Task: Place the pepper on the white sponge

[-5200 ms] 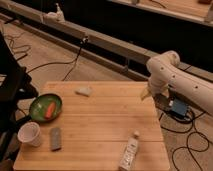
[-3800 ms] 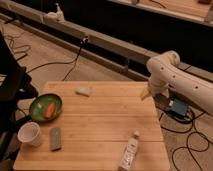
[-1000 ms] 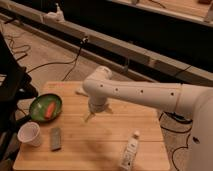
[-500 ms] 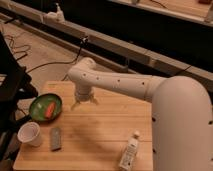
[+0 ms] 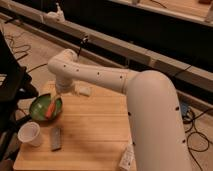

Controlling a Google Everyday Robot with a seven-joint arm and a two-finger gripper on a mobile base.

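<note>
The orange-red pepper [image 5: 51,109] lies in the green bowl [image 5: 39,106] at the left side of the wooden table [image 5: 95,131]. The white sponge [image 5: 85,91] lies flat near the table's far edge, to the right of the bowl. My white arm reaches from the right foreground across the table. My gripper [image 5: 58,100] hangs below the bent wrist, just over the bowl's right rim and well above the pepper. The arm hides part of the table's right side.
A darker grey block [image 5: 56,138] lies in front of the bowl, with a white cup [image 5: 29,134] to its left. A white bottle [image 5: 126,159] lies near the front edge. Dark equipment [image 5: 11,87] stands left of the table, and cables run across the floor.
The arm has swung from the right of the table across to the left, and the gripper has moved over to the green bowl with the pepper.
</note>
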